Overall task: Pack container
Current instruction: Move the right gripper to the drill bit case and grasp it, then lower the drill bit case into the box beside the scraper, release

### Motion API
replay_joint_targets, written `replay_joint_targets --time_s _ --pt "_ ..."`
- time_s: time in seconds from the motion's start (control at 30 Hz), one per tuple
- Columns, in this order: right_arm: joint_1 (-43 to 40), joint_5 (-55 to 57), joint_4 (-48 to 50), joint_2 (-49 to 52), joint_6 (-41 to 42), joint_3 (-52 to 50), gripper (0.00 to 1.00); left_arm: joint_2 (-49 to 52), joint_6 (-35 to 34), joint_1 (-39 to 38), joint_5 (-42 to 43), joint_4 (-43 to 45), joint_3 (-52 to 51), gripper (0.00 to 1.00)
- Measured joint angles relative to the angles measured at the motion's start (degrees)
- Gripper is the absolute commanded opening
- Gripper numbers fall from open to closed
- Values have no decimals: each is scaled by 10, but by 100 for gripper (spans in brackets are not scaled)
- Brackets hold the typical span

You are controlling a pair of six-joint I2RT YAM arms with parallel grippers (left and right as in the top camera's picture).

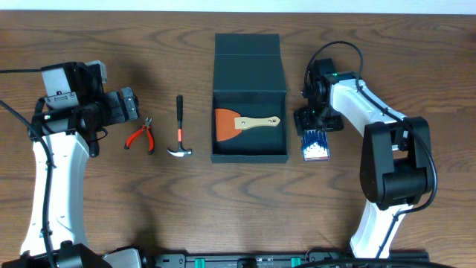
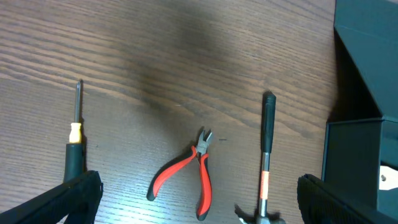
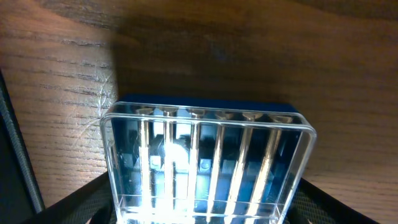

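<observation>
Two arms flank the open container (image 1: 249, 157), mid-table. The right gripper (image 1: 315, 123) is nearer, fingers straddling the blue packet (image 1: 316, 146) just right of the container's wall; whether they pinch it I cannot tell. The left gripper (image 1: 131, 104) hangs spread wide near the pliers (image 1: 140, 137).

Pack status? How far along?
Done: scraper lies in the open container. In hand: right gripper straddles the drill-bit packet; grip unclear. Remaining: pliers, hammer and screwdriver lie outside it.

Left hand (image 1: 132, 105) spread wide; right hand (image 1: 315, 123) seemingly parted.
</observation>
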Motion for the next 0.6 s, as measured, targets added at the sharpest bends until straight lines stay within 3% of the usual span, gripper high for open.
replay_joint_targets --time_s 0.2,0.5,0.6 --pt "0 4 4 -3 -4 -4 60 0 0 0 0 0 0 98" --pt "0 4 -39 -4 10 16 53 0 0 0 0 0 0 98" --pt "0 6 -68 -16 12 46 42 0 0 0 0 0 0 98"
